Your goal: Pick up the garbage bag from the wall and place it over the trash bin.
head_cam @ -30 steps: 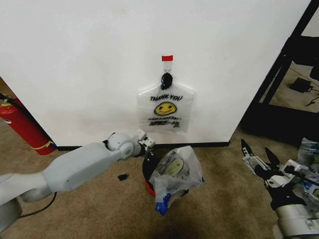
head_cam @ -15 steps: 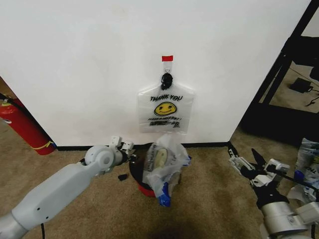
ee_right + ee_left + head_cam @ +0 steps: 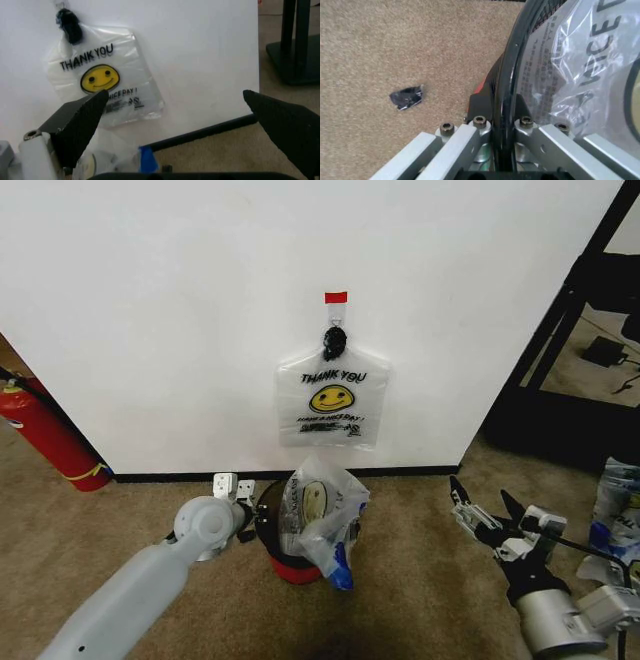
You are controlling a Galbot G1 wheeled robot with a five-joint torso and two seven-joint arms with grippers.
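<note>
A garbage bag with a yellow smiley and "THANK YOU" print hangs from a black hook on the white wall; the right wrist view also has this garbage bag. On the carpet below stands the dark trash bin on its red base, with a second crumpled smiley bag in it. My left gripper is at the bin's left side. In the left wrist view that gripper is shut on the bin's rim. My right gripper hovers open to the bin's right, its fingers spread wide.
A red fire extinguisher leans at the far left. A black shelf frame stands at the right, with a clear sack of bottles below it. A small black scrap lies on the carpet beside the bin. A black baseboard lines the wall.
The bin and the bag in it slid left, held by my left gripper, and now sit slightly farther from the wall. My right gripper has moved left.
</note>
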